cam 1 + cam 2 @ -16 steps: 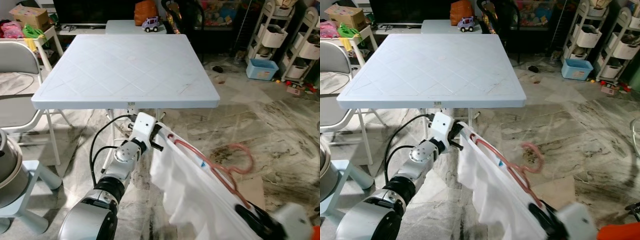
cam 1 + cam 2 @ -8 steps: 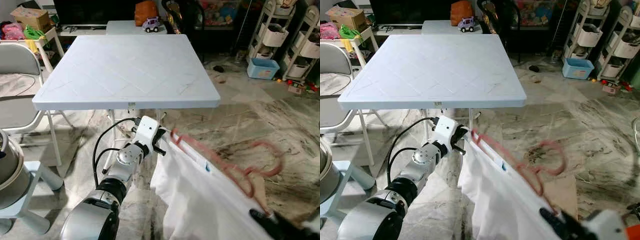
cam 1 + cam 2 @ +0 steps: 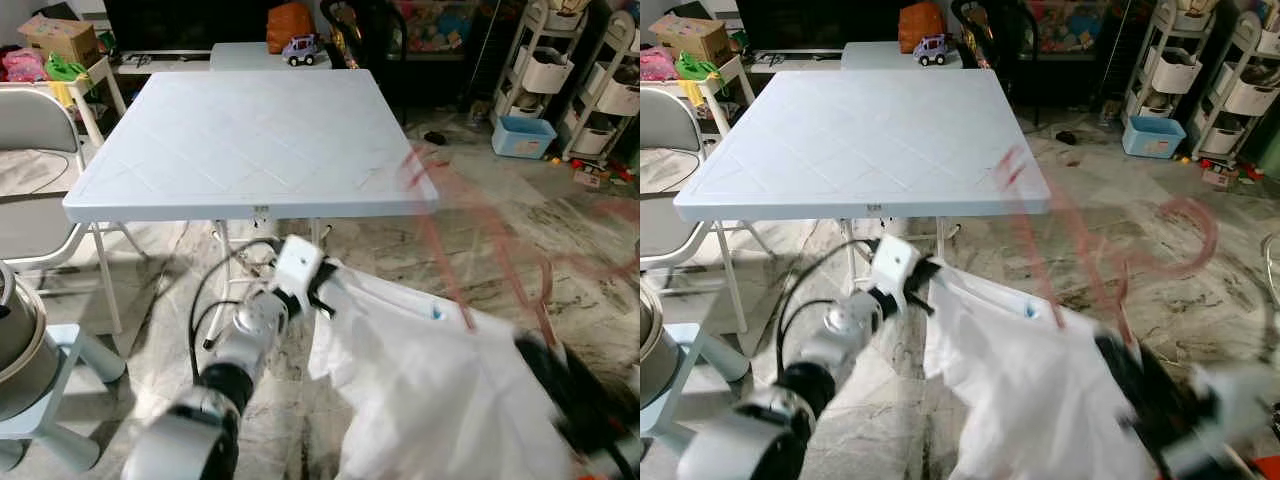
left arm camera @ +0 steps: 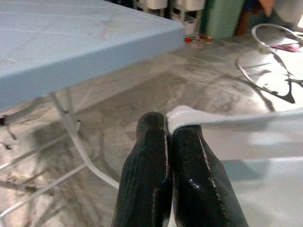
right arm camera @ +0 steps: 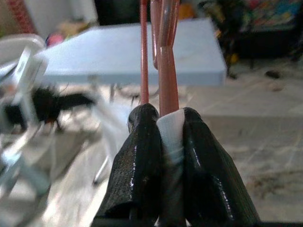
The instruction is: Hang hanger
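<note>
Pale blue counter (image 3: 250, 140) ahead; white garment (image 3: 440, 390) stretched below its edge. Pink hanger (image 5: 163, 56) pinched in right tool (image 5: 170, 142), left tool (image 4: 168, 137) pinching garment edge. Not yet hung.

Dim uneven indoor light, heavy motion blur on arms.
</note>
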Controlling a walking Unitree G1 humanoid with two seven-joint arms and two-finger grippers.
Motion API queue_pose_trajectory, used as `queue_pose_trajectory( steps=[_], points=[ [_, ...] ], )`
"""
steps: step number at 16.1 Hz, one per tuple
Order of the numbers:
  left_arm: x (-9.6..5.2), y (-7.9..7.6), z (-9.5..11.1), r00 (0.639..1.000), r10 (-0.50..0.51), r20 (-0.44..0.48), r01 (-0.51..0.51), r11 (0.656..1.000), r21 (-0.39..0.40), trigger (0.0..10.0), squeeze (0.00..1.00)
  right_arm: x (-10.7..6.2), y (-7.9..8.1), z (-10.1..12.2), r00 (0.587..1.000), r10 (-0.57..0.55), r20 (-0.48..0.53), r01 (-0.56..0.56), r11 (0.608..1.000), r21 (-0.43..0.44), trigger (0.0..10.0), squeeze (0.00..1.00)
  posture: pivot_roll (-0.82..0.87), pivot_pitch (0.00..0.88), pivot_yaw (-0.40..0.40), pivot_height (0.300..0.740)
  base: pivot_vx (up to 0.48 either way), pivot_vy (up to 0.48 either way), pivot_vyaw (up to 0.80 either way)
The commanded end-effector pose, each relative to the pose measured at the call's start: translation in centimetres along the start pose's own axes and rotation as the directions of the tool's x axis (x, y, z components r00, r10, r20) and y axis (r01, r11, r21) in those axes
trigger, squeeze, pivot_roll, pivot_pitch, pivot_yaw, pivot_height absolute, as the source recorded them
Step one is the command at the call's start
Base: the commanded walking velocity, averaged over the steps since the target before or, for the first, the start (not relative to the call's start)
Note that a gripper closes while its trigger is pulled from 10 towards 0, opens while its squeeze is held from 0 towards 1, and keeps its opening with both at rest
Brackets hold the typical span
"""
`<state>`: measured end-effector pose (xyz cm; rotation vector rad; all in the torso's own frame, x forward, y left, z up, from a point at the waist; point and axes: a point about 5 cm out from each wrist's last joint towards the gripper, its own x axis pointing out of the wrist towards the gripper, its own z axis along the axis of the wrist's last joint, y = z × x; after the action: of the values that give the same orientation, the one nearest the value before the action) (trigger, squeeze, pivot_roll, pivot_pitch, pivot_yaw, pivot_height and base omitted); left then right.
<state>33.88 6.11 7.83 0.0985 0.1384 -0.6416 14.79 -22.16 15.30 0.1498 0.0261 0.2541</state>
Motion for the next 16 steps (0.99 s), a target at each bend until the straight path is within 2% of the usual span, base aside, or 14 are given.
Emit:
queue_pose_trajectory(
  steps=[1, 2, 3, 5, 6, 8, 10, 12, 13, 16],
  points=[
    [0.0, -0.1, 0.4, 1.000, -0.021, 0.014, 0.020, 0.999, 0.031, 1.1, 0.00, 0.1, -0.1, -0.4, 0.999, -0.030, -0.023, 0.030, 0.999, -0.015, 10.0, 0.00, 0.02, 0.000, -0.023, 0.740, 0.000, 0.000, 0.00],
    [0.0, -0.4, 0.2, 0.999, -0.032, 0.013, 0.032, 0.999, 0.028, 9.6, 0.29, 0.7, 0.5, -0.7, 1.000, -0.021, -0.011, 0.021, 1.000, 0.003, 10.0, 0.00, 0.02, 0.000, -0.025, 0.740, 0.000, 0.000, 0.00],
    [-0.2, -0.6, -0.3, 0.999, -0.046, 0.001, 0.046, 0.998, 0.034, 10.0, 1.00, 1.7, 1.1, -1.2, 0.999, -0.032, -0.005, 0.033, 0.999, 0.029, 10.0, 0.00, 0.02, 0.001, -0.026, 0.740, 0.000, 0.000, 0.00],
    [-0.3, -0.8, -0.5, 0.998, -0.064, -0.016, 0.065, 0.997, 0.042, 10.0, 1.00, 2.7, 1.1, -1.6, 0.996, -0.093, -0.002, 0.093, 0.994, 0.048, 10.0, 0.00, 0.03, 0.008, -0.036, 0.740, 0.000, 0.000, 0.00],
    [-0.5, -0.9, -0.9, 0.996, -0.088, -0.033, 0.089, 0.996, 0.027, 10.0, 1.00, 3.4, 1.1, -2.2, 0.992, -0.122, -0.026, 0.123, 0.992, 0.019, 10.0, 0.00, 0.03, 0.005, -0.038, 0.740, 0.000, 0.000, 0.00],
    [-0.6, -0.9, -1.3, 0.993, -0.101, -0.062, 0.103, 0.994, 0.035, 10.0, 1.00, 3.5, 0.9, -2.5, 0.990, -0.135, -0.041, 0.136, 0.991, 0.016, 10.0, 0.00, 0.03, 0.006, -0.041, 0.740, 0.000, 0.000, 0.00],
    [-1.0, -1.3, -1.6, 0.984, -0.164, -0.066, 0.168, 0.984, 0.059, 10.0, 1.00, 3.6, 0.9, -3.3, 0.986, -0.140, -0.090, 0.139, 0.990, -0.015, 10.0, 0.00, 0.03, 0.008, -0.047, 0.740, 0.000, 0.000, 0.00],
    [-1.3, -1.8, -2.1, 0.971, -0.227, -0.079, 0.231, 0.972, 0.044, 10.0, 1.00, 3.8, 0.5, -3.9, 0.976, -0.183, -0.114, 0.179, 0.983, -0.049, 10.0, 0.00, 0.03, 0.009, -0.048, 0.740, 0.000, 0.000, 0.00],
    [-1.5, -1.9, -2.3, 0.968, -0.235, -0.083, 0.240, 0.969, 0.062, 10.0, 1.00, 4.1, 0.1, -4.1, 0.964, -0.244, -0.108, 0.238, 0.969, -0.064, 10.0, 0.00, 0.04, 0.009, -0.049, 0.740, 0.000, 0.000, 0.00],
    [-1.5, -1.4, -2.0, 0.982, -0.179, -0.058, 0.183, 0.981, 0.070, 10.0, 1.00, 4.8, 0.1, -4.4, 0.950, -0.299, -0.088, 0.295, 0.954, -0.063, 10.0, 0.00, 0.04, 0.007, -0.050, 0.740, 0.000, 0.000, 0.00]
  ],
)
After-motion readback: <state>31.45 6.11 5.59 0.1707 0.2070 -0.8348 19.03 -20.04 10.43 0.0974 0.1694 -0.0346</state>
